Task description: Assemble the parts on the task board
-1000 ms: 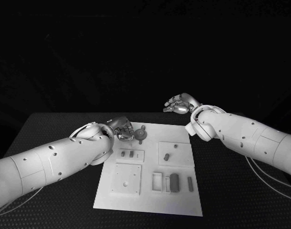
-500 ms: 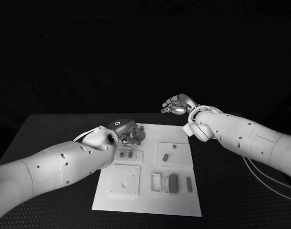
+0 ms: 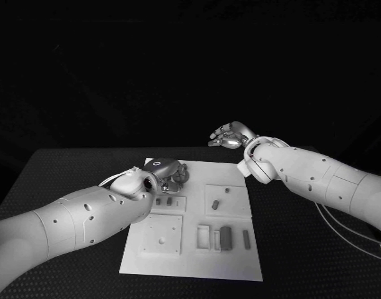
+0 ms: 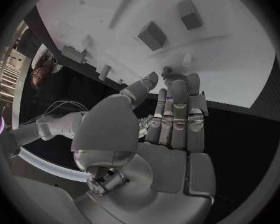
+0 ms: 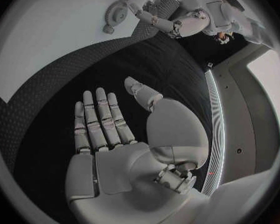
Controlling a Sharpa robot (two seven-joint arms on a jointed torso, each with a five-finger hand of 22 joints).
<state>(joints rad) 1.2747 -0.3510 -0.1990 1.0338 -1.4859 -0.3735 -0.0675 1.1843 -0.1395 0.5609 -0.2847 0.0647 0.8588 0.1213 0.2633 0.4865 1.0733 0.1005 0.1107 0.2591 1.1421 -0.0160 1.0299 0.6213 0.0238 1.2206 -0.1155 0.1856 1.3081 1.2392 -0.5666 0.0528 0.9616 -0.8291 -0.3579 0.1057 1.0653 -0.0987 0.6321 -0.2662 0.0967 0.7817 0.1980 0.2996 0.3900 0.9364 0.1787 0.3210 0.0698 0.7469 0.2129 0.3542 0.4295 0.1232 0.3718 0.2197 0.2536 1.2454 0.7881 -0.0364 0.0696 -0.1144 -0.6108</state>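
1. The white task board [image 3: 194, 249] lies flat in the middle of the black desk [image 3: 55, 180], with small grey parts [image 3: 227, 237] set in its recesses.
2. The left hand [image 3: 166, 172] rests on the board's far left corner, fingers curled and close together, holding nothing.
3. The right hand [image 3: 229, 137] is raised beyond the board's far right corner, fingers spread and empty.

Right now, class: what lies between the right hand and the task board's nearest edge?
Only bare black table: the right wrist view shows the right hand open above it, apart from the task board.
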